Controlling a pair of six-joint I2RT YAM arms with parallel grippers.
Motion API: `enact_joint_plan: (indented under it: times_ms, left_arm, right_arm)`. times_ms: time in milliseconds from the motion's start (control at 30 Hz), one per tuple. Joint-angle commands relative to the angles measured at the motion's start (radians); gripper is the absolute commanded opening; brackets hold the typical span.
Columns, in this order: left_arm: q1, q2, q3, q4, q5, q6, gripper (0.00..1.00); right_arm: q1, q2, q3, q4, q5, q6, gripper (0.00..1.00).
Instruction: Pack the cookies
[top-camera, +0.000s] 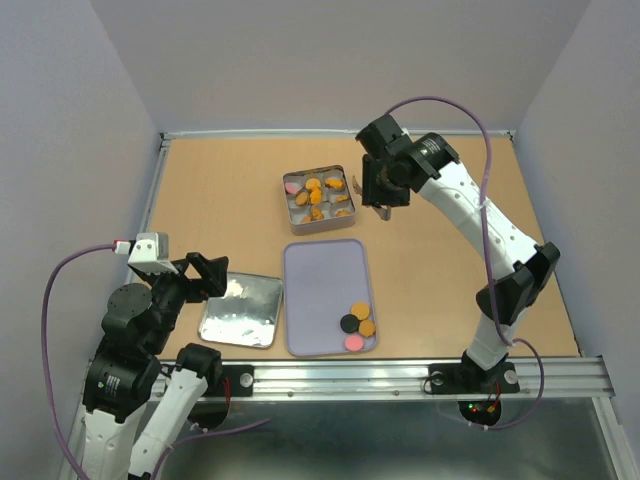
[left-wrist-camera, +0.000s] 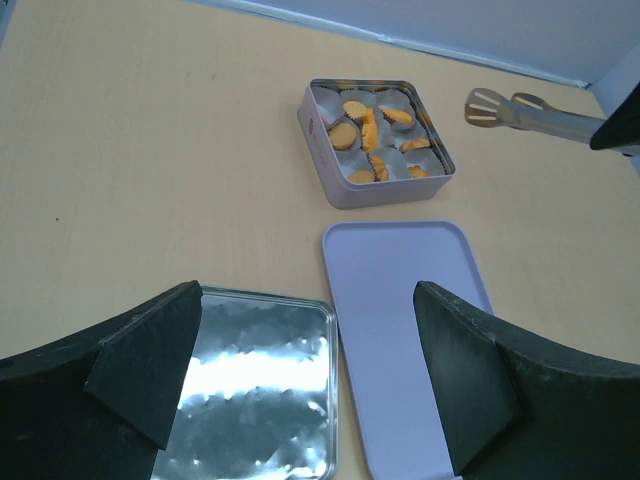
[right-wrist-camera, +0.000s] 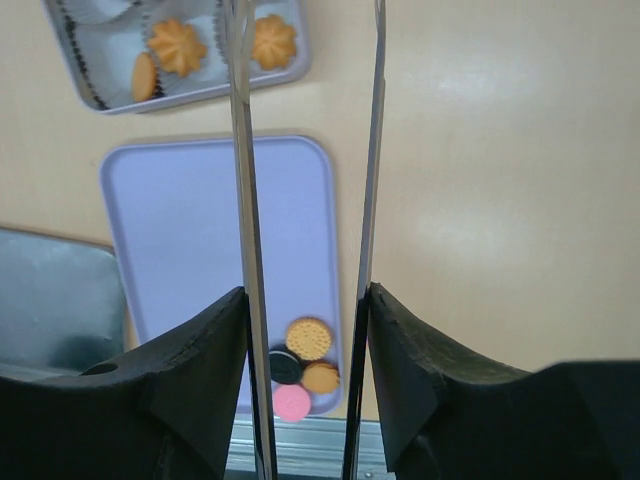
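Observation:
Several orange-brown cookies (top-camera: 318, 196) and a pink one lie in paper cups inside a square tin (top-camera: 289, 214) at mid table. Two orange-brown, one black and one pink cookie (top-camera: 357, 326) cluster in the near right corner of a lavender tray (top-camera: 320, 285). My right gripper (top-camera: 385, 185) hangs just right of the tin, shut on metal tongs (top-camera: 384, 207) whose arms stand spread. In the right wrist view the tong arms (right-wrist-camera: 245, 200) run up out of frame, with the tray cookies (right-wrist-camera: 305, 365) showing between them. The tong tips (left-wrist-camera: 487, 105) carry nothing. My left gripper (left-wrist-camera: 305, 370) stands open over the tin lid (left-wrist-camera: 250, 390).
The shiny lid (top-camera: 240, 310) lies left of the tray near the front edge. A metal rail (top-camera: 400, 378) runs along the table's near edge. Walls close the table at the back and sides.

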Motion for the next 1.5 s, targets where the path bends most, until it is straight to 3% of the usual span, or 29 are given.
enact_joint_plan:
  times_ms: [0,267,867,1200,1467]
  left_arm:
    - [-0.005,0.022,-0.006,0.046,0.001,0.011,0.99]
    - [-0.005,0.023,-0.005,0.047,0.003,0.009,0.99]
    - [-0.005,0.055,0.003,0.040,0.001,0.006,0.98]
    - [-0.005,0.088,0.018,0.026,-0.007,0.000,0.96]
    - [-0.005,0.193,0.083,-0.045,0.033,-0.035,0.89]
  right_arm:
    - [-0.047,-0.095,-0.106,0.004,0.082,0.007,0.54]
    - [-0.154,-0.258,-0.567,0.207,0.004,0.047,0.55]
    - [-0.200,-0.434,-1.023,0.383,-0.148,0.142,0.55]
    - [-0.214,-0.430,-1.119,0.432,-0.158,0.129,0.68]
    - [-0.216,-0.411,-1.166,0.457,-0.170,0.113,0.74]
